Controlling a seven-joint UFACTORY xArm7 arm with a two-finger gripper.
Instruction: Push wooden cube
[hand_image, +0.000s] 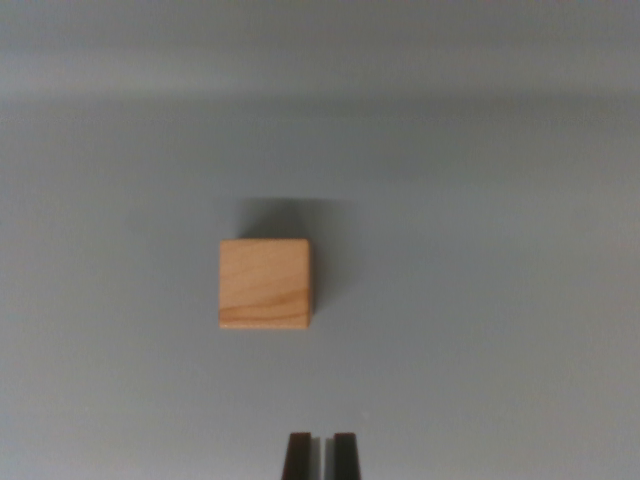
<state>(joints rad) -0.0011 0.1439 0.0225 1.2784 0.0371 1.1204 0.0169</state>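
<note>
Near the middle of the wrist view, slightly toward its left, sits the wooden cube (264, 284), its pale grained top face turned to the camera and one darker side face showing along the wrist view's right. It rests flat on a plain grey desk (500, 330), square to the frame, with a soft shadow falling behind it.

Below the cube, at the bottom edge of the view, the gripper (322, 455) shows only the dark tips of its two fingers (298, 455), set narrow with a thin slit of desk between them and holding nothing. They stand apart from the cube, with bare desk between.

The main risk, as I judge it, is an off-centre push. The fingers line up closer to the cube's right edge than to its middle, so a straight advance could catch that side and spin the cube instead of sliding it, or slip past the corner altogether. Coming in too high could tip it.

Room is generous: open grey desk surrounds the cube on every side, and no desk edge or other object appears anywhere in view.
</note>
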